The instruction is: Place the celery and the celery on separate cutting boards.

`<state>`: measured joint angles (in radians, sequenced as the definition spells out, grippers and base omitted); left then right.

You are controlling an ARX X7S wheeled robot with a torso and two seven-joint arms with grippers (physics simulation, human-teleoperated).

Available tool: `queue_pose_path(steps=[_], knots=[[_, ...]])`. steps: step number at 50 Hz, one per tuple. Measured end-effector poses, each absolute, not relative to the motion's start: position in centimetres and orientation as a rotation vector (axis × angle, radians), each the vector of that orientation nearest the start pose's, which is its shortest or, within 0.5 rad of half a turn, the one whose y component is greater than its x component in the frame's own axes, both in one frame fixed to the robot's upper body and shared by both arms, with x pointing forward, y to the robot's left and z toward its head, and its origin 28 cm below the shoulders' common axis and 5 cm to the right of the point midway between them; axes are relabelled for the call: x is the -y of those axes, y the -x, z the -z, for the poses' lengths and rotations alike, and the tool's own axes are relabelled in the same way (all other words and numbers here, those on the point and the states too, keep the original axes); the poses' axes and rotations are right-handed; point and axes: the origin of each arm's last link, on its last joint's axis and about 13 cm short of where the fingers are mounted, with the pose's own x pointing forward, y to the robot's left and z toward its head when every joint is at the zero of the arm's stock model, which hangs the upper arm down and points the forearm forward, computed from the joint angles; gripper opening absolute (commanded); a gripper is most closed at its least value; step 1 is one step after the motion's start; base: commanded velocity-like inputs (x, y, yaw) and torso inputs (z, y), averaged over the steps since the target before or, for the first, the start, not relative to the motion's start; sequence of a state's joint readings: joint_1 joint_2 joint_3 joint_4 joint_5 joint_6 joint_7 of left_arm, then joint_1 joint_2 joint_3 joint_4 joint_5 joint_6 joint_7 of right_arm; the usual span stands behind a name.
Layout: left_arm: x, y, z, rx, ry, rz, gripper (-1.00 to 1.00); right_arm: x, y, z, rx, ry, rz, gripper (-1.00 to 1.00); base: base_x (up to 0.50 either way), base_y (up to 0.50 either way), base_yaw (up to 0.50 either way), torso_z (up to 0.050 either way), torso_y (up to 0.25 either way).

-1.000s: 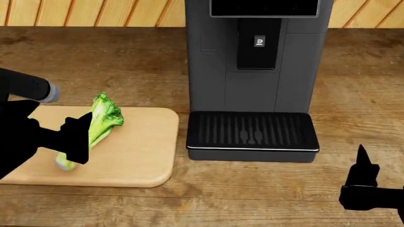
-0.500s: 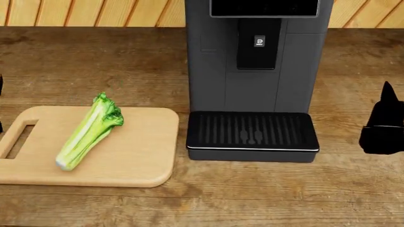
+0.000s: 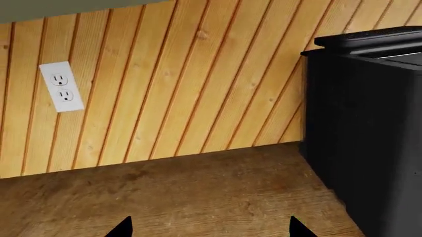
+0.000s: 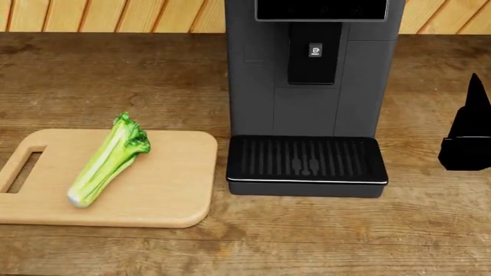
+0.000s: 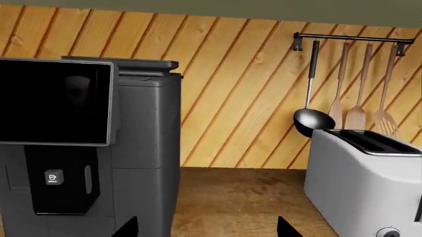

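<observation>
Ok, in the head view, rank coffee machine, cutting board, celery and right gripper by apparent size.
1. Coffee machine, though cropped at the top.
2. Cutting board.
3. Celery and right gripper look alike; the gripper is cut off at the edge, so unranked.

Not much to read here. The coffee machine (image 4: pixel 307 86) carries one small white button (image 4: pixel 315 50) on its dark front panel — a cup-like icon with a tiny line of lettering under it, too small to make out. The same button (image 5: pixel 53 177) shows in the right wrist view, its caption again too blurred to spell. The wall outlet (image 3: pixel 61 87) and the toaster (image 5: pixel 366 173) bear no legible marking.
</observation>
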<state>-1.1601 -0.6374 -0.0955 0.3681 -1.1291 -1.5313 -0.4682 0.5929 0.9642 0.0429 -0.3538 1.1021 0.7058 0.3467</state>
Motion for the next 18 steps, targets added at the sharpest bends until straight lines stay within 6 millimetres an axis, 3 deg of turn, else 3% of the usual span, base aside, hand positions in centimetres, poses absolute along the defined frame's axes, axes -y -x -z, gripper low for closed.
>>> queue_pose_path(steps=[18], knots=[[-29.8, -24.9, -35.2, 0.013, -0.142, 0.042, 1.00, 24.1, -24.2, -25.6, 0.188, 0.063, 0.034, 1.00, 0.00, 0.00, 0.00, 0.000, 0.000]])
